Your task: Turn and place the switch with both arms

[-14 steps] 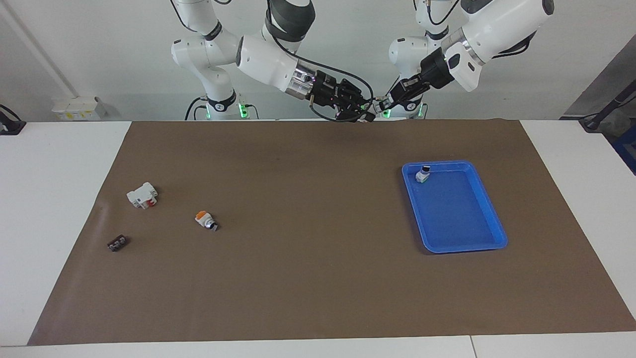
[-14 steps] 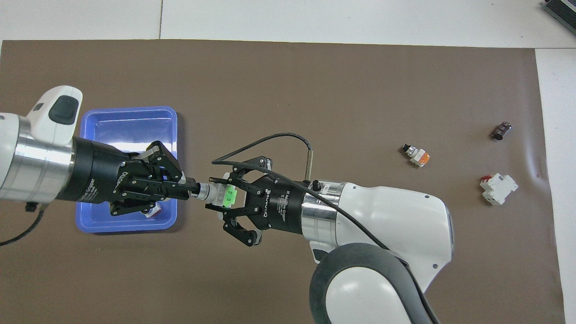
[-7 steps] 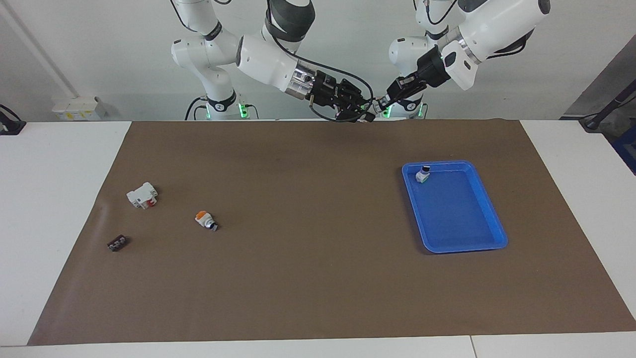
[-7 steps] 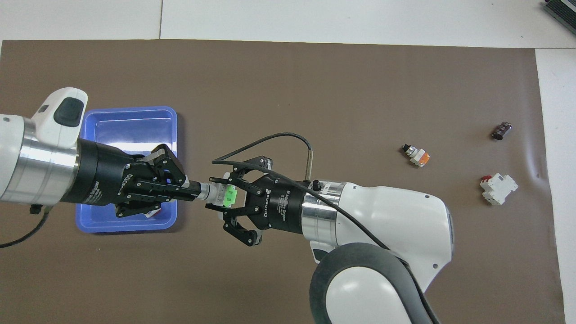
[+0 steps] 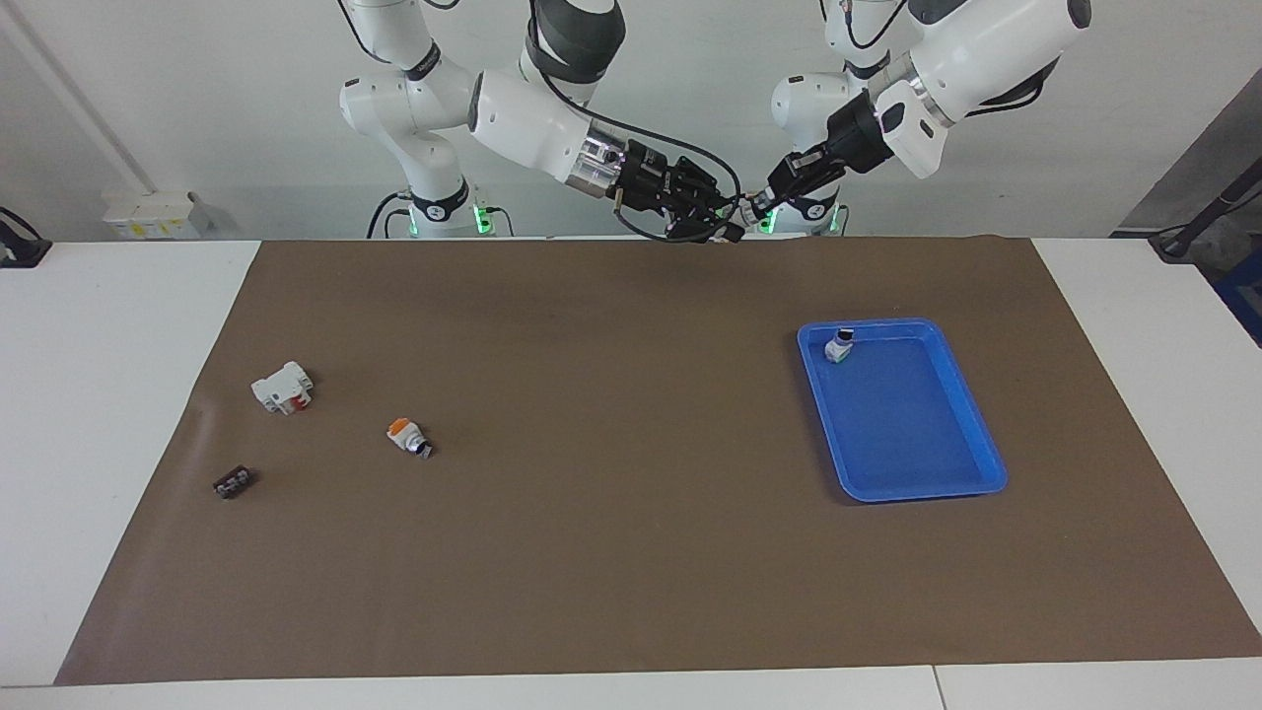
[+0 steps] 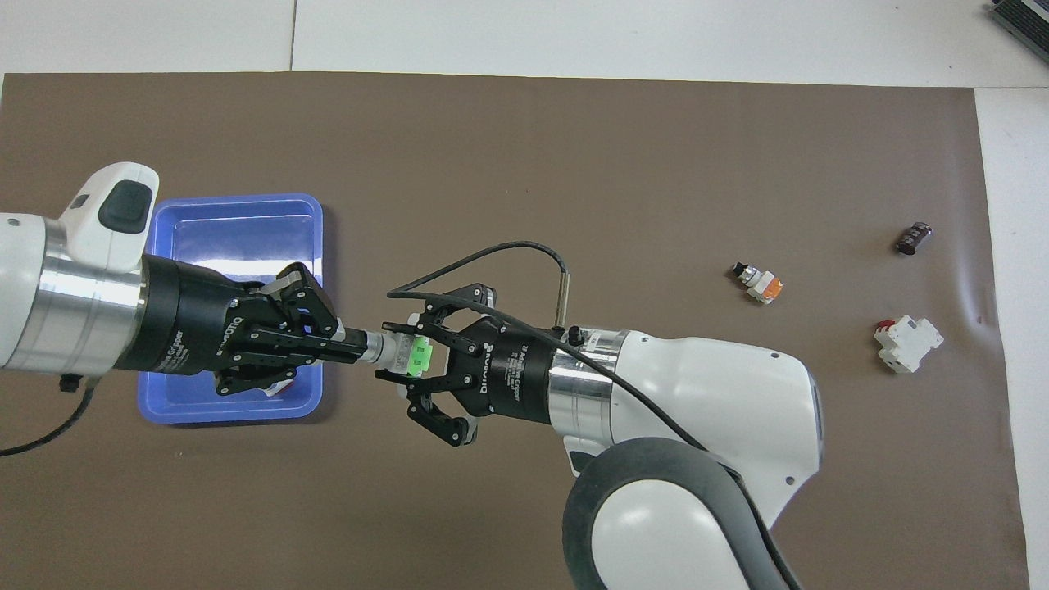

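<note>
The switch (image 6: 406, 352), white with a light green block (image 6: 420, 356), is held in the air between both grippers. My left gripper (image 6: 359, 348) is shut on its silver knob end. My right gripper (image 6: 392, 352) is shut on its white body by the green block. In the facing view the switch (image 5: 746, 210) hangs high over the mat's edge by the robots, between the right gripper (image 5: 728, 229) and the left gripper (image 5: 761, 204). In the overhead view the left gripper covers part of the blue tray (image 6: 238, 202).
The blue tray (image 5: 922, 488) lies toward the left arm's end and holds a small white part (image 5: 839, 345). Toward the right arm's end lie an orange-ended switch (image 5: 406, 435), a white block with red (image 5: 282, 387) and a small dark part (image 5: 233, 482).
The left arm's wrist has shifted a little, and its gripper has edged slightly toward the right gripper. The switch and the right gripper have stayed put.
</note>
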